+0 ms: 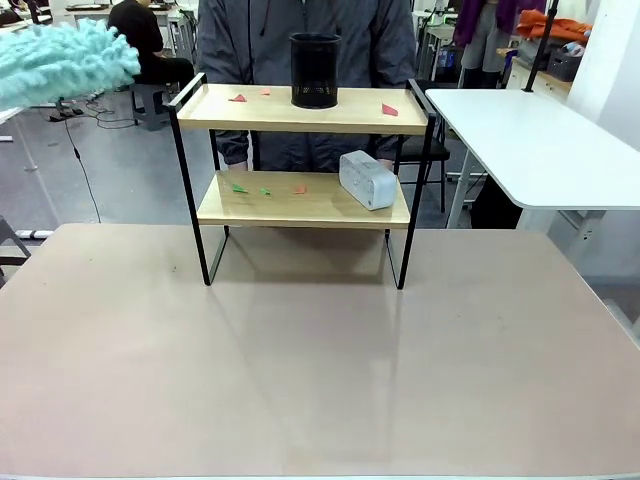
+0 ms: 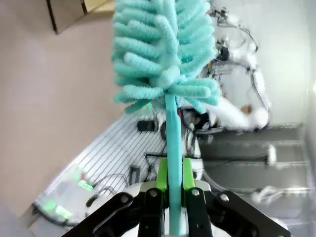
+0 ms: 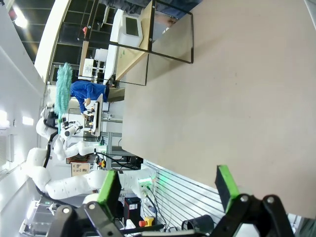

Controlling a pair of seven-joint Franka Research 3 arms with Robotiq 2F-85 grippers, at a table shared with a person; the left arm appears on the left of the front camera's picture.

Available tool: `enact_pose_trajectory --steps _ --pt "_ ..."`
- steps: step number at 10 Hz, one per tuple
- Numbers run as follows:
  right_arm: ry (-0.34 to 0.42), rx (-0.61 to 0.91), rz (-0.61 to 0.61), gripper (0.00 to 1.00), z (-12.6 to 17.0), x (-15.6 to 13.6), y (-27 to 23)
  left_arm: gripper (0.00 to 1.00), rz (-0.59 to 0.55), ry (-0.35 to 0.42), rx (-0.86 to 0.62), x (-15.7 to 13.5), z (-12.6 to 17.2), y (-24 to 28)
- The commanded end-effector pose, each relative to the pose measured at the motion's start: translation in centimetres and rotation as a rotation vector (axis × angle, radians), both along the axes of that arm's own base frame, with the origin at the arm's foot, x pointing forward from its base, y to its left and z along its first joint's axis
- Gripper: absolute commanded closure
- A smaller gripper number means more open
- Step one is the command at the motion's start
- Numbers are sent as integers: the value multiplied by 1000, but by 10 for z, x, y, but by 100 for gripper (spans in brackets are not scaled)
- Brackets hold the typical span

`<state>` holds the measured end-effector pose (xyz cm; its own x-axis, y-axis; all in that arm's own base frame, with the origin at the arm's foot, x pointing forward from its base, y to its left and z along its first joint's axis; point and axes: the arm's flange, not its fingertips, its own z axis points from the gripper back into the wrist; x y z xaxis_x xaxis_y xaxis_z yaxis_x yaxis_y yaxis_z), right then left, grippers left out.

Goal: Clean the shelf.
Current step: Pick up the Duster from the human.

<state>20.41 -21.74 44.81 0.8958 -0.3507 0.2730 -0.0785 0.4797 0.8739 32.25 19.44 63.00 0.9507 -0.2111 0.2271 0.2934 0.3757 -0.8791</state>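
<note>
The left gripper (image 2: 173, 180) pinched the teal duster (image 2: 163, 49) by its handle; the shelf (image 1: 270, 205) stood to its right, well apart. The right gripper (image 3: 168, 187) was spread over the worktop (image 3: 237, 98).

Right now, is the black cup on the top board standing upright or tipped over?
Upright. The black cup stands on its base on the top board of the shelf, its open mouth facing up.

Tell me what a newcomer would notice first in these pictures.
First, the fluffy teal duster high at the front view's left, its handle clamped in the left gripper. Next, the shelf at the far edge of the table, with a black mesh cup on top, a white box below, and coloured scraps on both boards.
</note>
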Motion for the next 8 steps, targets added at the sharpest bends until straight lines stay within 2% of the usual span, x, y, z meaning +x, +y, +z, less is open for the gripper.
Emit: enact_pose_trajectory --steps 1,2,3,5,6,7,8 --pt "-32 3 7 0 1 0 -1 100 -126 -147 -3 -43 -16 1" --pt "-32 3 7 0 1 0 -1 100 -118 -172 -8 -59 -21 0" --pt "-32 3 7 0 1 0 -1 100 -150 -157 -5 -64 -30 -6" --pt "-32 3 7 0 1 0 -1 100 -190 -75 -41 -54 -52 -20" --pt "-32 3 7 0 1 0 -1 100 -138 -36 -81 -42 -61 -25" --pt "-32 3 7 0 1 0 -1 100 -174 -112 -21 -63 -43 -18" --pt "-32 3 7 0 1 0 -1 100 -174 -112 -21 -63 -43 -18"
